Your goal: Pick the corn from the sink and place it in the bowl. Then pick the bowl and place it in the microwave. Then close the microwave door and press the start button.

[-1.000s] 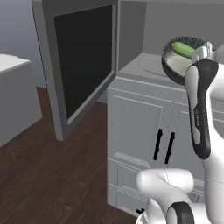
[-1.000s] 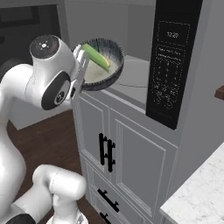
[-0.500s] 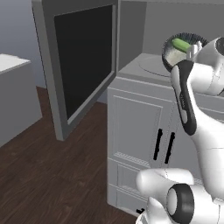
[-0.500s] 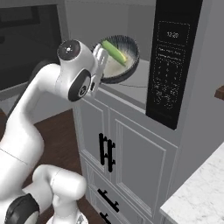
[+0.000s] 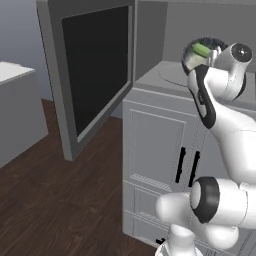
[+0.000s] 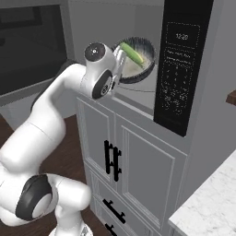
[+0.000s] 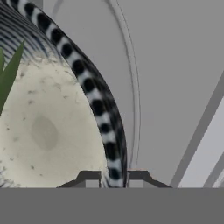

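My gripper (image 6: 120,59) is shut on the rim of the bowl (image 6: 145,65), and in the hand view its fingertips (image 7: 90,178) straddle the speckled black-and-white rim (image 7: 94,99). The bowl is tilted and hangs at the mouth of the open microwave (image 6: 183,69), just above its grey floor (image 5: 165,76). The green corn (image 6: 131,51) lies inside the bowl (image 5: 191,61), against its pale inner wall, and its green husk (image 5: 201,48) shows again from the left. The microwave door (image 5: 95,65) stands swung wide open to the left. The sink is out of view.
The black control panel (image 6: 180,87) with its buttons stands right of the cavity. The turntable ring (image 7: 132,87) lies beyond the bowl. Grey cabinet doors with black handles (image 6: 111,161) sit below the microwave. Dark wood floor (image 5: 60,200) spreads to the left.
The arm has reached up and forward, carrying the bowl with the corn from in front of the cabinet to the microwave opening. The door has not moved.
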Motion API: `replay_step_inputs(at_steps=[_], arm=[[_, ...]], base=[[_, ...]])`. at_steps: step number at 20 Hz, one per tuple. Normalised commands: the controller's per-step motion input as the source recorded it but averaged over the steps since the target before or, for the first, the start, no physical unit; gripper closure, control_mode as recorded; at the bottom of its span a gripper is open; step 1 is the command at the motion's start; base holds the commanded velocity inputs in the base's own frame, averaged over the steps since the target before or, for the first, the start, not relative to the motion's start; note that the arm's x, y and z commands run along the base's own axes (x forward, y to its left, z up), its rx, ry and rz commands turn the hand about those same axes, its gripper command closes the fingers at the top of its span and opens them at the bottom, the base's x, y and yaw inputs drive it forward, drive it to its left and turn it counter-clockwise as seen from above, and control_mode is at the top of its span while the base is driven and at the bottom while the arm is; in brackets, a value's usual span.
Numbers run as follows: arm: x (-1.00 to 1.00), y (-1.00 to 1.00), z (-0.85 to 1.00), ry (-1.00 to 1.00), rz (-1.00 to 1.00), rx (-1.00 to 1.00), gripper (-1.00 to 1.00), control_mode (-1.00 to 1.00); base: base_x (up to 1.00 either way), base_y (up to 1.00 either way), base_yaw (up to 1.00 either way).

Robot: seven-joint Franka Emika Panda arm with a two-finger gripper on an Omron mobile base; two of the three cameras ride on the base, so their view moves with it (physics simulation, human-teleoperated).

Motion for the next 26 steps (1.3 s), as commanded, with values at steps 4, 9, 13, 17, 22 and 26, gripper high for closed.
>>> replay_step_inputs(at_steps=[4,9,13,17,22,26], arm=[[0.64,-0.12,-0.28,0.0,0.0,0.0,1.0,-1.0],[0.66,-0.15,-0.28,0.0,0.0,0.0,1.0,-1.0],[0.48,-0.08,-0.11,0.0,0.0,0.0,-1.0,-1.0],[0.17,0.0,0.0,-0.13,0.0,0.0,-1.0,-1.0],[-0.15,0.16,0.0,-0.54,0.04,-0.05,-1.0,-1.0],[-0.95,0.51,0.04,-0.65,0.08,-0.17,-1.0,-1.0]], base=[[0.0,0.0,0.0],[0.0,0.0,0.0],[0.0,0.0,0.0],[0.0,0.0,0.0],[0.0,0.0,0.0],[0.0,0.0,0.0]])
